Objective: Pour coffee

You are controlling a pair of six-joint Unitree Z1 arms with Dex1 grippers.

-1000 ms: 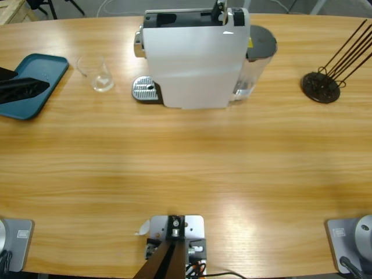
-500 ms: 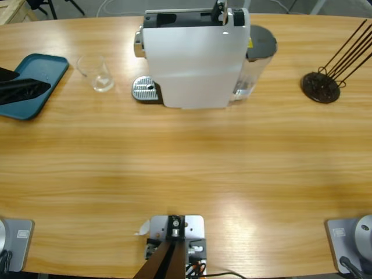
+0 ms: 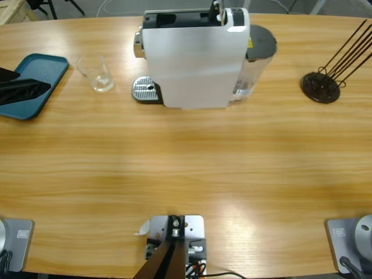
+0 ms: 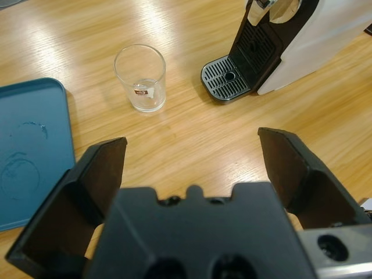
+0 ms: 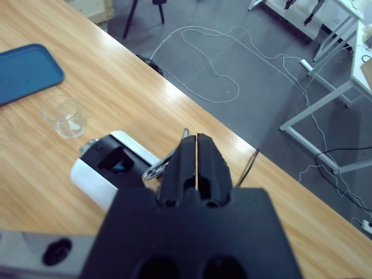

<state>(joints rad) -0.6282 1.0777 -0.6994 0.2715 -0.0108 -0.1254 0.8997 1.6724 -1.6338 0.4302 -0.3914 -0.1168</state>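
The white coffee machine (image 3: 192,61) stands at the table's far middle, its drip tray (image 3: 145,90) facing left. An empty clear glass (image 3: 99,72) stands left of the drip tray, apart from it. My left gripper (image 4: 192,142) is open and empty, hovering over the teal tray's (image 3: 32,81) edge, with the glass (image 4: 140,77) and the drip tray (image 4: 228,85) ahead of it. My right gripper (image 5: 196,151) is shut above the machine's top (image 5: 110,168), its tip at the silver lever (image 5: 163,167). In the high view this right gripper (image 3: 220,13) is out of sight.
At the right of the table stands a round black stand (image 3: 320,87) holding thin dark sticks. A water tank (image 3: 256,58) sits on the machine's right side. Cables lie on the floor (image 5: 232,70) beyond the table's far edge.
The right gripper at the machine's top has shifted slightly. The left gripper, the glass and the tray are where they were.
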